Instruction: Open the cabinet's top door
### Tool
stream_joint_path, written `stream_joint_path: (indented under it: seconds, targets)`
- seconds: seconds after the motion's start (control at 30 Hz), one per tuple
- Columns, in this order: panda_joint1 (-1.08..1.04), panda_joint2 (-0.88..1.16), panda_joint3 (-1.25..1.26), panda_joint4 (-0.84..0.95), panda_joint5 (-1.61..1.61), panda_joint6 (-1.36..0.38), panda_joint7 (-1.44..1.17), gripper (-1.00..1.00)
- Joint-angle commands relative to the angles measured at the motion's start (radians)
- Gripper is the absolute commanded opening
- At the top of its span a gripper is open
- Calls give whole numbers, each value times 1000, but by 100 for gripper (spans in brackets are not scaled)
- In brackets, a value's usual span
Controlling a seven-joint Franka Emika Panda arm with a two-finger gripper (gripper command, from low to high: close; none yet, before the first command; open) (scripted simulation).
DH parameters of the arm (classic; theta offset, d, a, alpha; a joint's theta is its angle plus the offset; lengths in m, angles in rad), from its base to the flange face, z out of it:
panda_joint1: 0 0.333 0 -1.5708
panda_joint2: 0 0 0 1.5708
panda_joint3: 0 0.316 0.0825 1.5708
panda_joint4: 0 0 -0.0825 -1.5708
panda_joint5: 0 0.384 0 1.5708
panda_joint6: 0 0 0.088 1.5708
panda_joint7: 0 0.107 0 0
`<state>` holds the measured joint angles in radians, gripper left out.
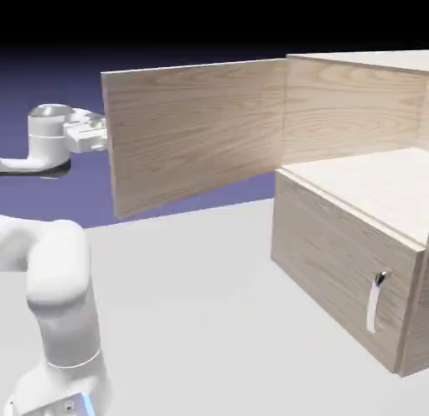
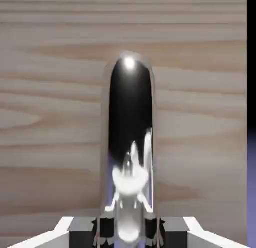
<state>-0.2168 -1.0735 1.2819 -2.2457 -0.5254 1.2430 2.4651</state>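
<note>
The light-oak cabinet (image 1: 356, 104) stands at the exterior view's right. Its top door (image 1: 197, 133) is swung wide open and juts out to the left, showing its inner face. My gripper (image 1: 101, 137) reaches the door's far free edge from the left, and the panel hides its fingertips. In the hand view the door's woodgrain (image 2: 50, 117) fills the picture. The door's shiny silver bar handle (image 2: 129, 132) runs up from between the fingertips of my gripper (image 2: 128, 233), which is shut on it.
Below the opened compartment's pale shelf (image 1: 377, 184) the shorter lower panel (image 1: 335, 263) is closed, with a small silver handle (image 1: 376, 301). My white arm (image 1: 59, 280) rises at the lower left. A grey tabletop (image 1: 193, 305) lies between the arm and the cabinet.
</note>
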Motion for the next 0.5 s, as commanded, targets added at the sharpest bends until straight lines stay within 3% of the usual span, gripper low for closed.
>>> stream_joint_path:
  seconds: [0.0,0.47]
  targets:
    - [-32,0,22,36,11,-26,-4,-100]
    - [-459,-77,233,544,103,-346,-106,-100]
